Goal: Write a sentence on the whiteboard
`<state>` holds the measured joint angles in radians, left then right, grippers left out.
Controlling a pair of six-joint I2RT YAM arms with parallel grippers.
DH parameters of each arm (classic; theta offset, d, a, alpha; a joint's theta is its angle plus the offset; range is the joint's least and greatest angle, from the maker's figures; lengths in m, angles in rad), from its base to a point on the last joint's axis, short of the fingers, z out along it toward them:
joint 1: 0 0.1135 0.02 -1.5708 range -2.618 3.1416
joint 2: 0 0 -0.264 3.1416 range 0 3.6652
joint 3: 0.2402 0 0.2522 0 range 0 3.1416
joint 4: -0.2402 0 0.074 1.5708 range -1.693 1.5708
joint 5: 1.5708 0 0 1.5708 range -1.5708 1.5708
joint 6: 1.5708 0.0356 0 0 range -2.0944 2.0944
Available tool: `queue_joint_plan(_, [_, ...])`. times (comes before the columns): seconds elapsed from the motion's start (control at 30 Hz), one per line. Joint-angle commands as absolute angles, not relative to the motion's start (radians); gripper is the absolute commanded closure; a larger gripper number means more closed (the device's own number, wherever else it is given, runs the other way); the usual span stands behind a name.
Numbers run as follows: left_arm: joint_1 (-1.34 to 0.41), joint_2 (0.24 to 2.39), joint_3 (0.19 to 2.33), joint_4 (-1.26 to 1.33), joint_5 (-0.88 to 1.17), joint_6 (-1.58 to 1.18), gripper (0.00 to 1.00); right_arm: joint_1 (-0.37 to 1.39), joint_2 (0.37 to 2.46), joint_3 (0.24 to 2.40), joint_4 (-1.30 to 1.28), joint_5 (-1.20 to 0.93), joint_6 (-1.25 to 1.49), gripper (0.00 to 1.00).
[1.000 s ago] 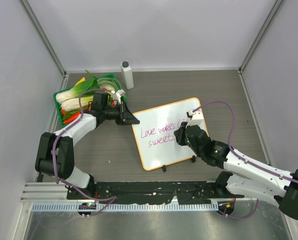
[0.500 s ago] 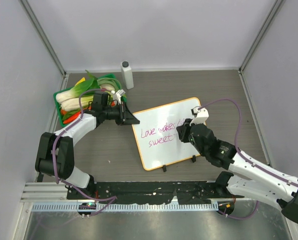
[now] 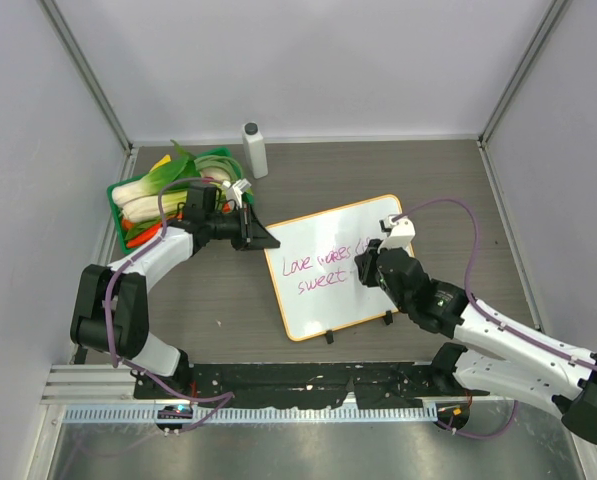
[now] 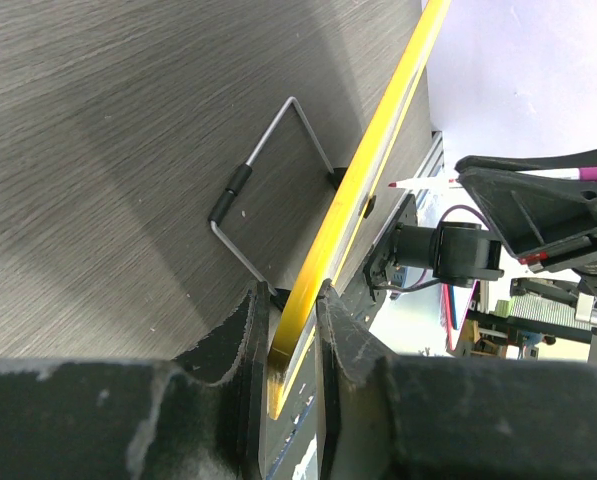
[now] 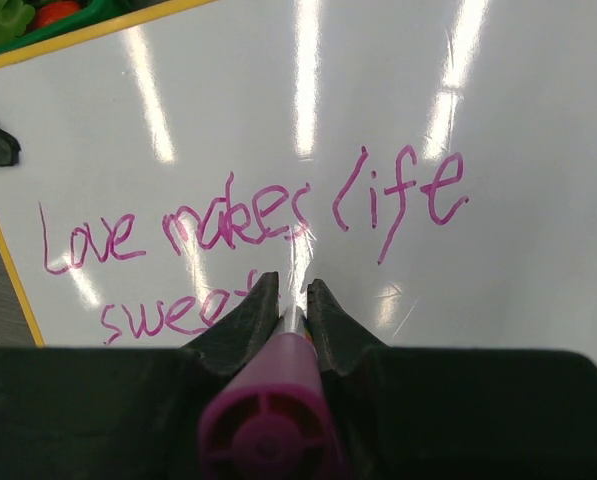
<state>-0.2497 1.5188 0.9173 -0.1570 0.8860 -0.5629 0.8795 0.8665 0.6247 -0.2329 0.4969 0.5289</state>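
left claw (image 4: 286,300): clamped on whiteboard (image 3: 318,310) frame edge, to steady it | right claw (image 5: 291,295): gripping marker (image 5: 268,420), tip aimed at board just ahead | sentence (image 5: 238,222): just beyond tip, seemingly finished
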Motion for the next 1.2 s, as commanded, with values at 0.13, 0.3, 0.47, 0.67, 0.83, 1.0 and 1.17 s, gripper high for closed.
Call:
queue_joint_plan(0.13, [-0.27, 1.554, 0.891, -0.252, 0.715, -0.508, 1.0, 0.876, 0.897, 0.574, -0.164, 0.525, 0.541, 0.99])
queue_joint_plan(0.3, [-0.268, 1.552, 0.891, -0.253, 0.713, -0.508, 1.0, 0.877, 0.91, 0.548, -0.16, 0.523, 0.549, 0.99])
queue_joint_plan(0.47, [-0.268, 1.552, 0.893, -0.255, 0.713, -0.508, 1.0, 0.876, 0.888, 0.548, -0.169, 0.528, 0.552, 0.99])
queue_joint_plan(0.67, [-0.268, 1.552, 0.894, -0.255, 0.713, -0.509, 1.0, 0.876, 0.842, 0.597, -0.204, 0.519, 0.549, 0.99])
queue_joint_plan(0.83, [-0.268, 1.551, 0.893, -0.252, 0.713, -0.508, 1.0, 0.876, 0.79, 0.635, -0.244, 0.52, 0.551, 0.98])
queue_joint_plan(1.0, [-0.268, 1.548, 0.894, -0.258, 0.71, -0.508, 1.0, 0.876, 0.764, 0.641, -0.262, 0.508, 0.575, 0.99])
queue_joint_plan(1.17, [-0.268, 1.532, 0.894, -0.267, 0.692, -0.5, 1.0, 0.876, 0.761, 0.626, -0.27, 0.469, 0.627, 0.99])
